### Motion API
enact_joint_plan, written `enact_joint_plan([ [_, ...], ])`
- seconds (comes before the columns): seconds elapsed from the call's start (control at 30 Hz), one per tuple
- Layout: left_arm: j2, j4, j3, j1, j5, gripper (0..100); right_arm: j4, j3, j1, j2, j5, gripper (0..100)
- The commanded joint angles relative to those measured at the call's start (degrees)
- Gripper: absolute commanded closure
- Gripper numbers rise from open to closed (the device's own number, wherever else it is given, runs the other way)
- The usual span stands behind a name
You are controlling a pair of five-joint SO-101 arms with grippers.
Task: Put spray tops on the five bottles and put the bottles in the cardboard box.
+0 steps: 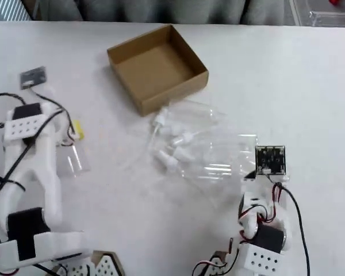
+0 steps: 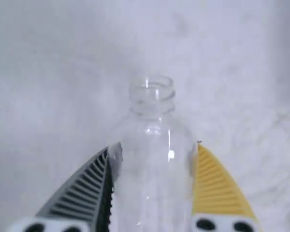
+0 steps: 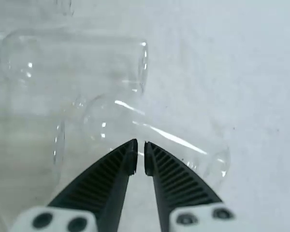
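White table (image 1: 287,75); left tool (image 2: 154,151) grips clear bottle (image 2: 152,96); right tool (image 3: 140,147) closed, empty, above loose bottles (image 3: 72,63)

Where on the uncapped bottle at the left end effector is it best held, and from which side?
Grip the bottle across its straight body, below the shoulder, coming from the base end, as the left end effector sits now. The walls run parallel there, whereas the shoulder tapers and would likely slip. That leaves the threaded neck free for a spray top.
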Motion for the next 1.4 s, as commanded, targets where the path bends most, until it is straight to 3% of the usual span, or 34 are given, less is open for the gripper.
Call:
enact_joint_plan([
  [0.0, -3.4, 0.9, -0.8, -4.7, 3.9, 98, -3.0, -5.8, -4.0, 0.0, -1.2, 98.1],
  [0.37, -3.0, 0.3, -0.5, -6.4, 4.1, 98, -3.1, -16.9, -25.2, 4.0, -1.7, 98.3],
  [0.7, -3.0, 0.3, -0.4, -6.4, 4.1, 98, -0.3, -39.6, -29.9, 40.6, -1.3, 97.8],
  [0.9, -2.9, 0.3, -0.4, -6.4, 4.1, 98, 11.4, -54.8, -40.6, 61.3, -1.2, 85.9],
  [1.07, -2.9, 0.3, -0.4, -6.4, 4.1, 98, 13.0, -64.8, -48.1, 76.0, -1.1, 85.1],
  [1.27, -3.0, -0.5, 0.6, -6.4, 4.0, 98, 12.7, -72.6, -49.7, 92.8, 9.9, 82.8],
  [1.37, -3.1, -4.7, 2.8, -6.4, 4.0, 98, 12.6, -74.5, -50.0, 98.7, 10.5, 78.8],
])
